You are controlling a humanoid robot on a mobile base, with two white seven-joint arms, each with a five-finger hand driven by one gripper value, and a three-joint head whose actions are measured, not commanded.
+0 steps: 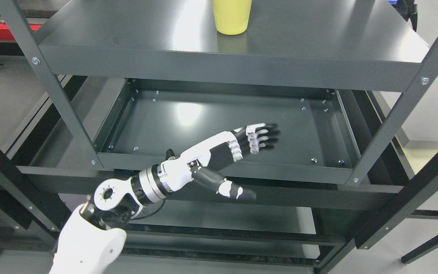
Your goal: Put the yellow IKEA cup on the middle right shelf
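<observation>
We reach over the lower shelf with our left hand [238, 146] open and holding nothing.

The yellow cup [231, 17] stands upright on the upper shelf [318, 42], near its middle, with its top cut off by the edge of the view, so we cannot tell what is inside it. Our left arm [154, 182] comes in from the lower left and stretches across the front rail of the lower shelf [188, 118], a shallow tray with raised sides and small bolts near its corners. The fingers [264, 137] are straight and spread, pointing right above the tray floor, and the thumb [238, 192] hangs out in front of the rail. The hand is well below the cup and apart from it.
</observation>
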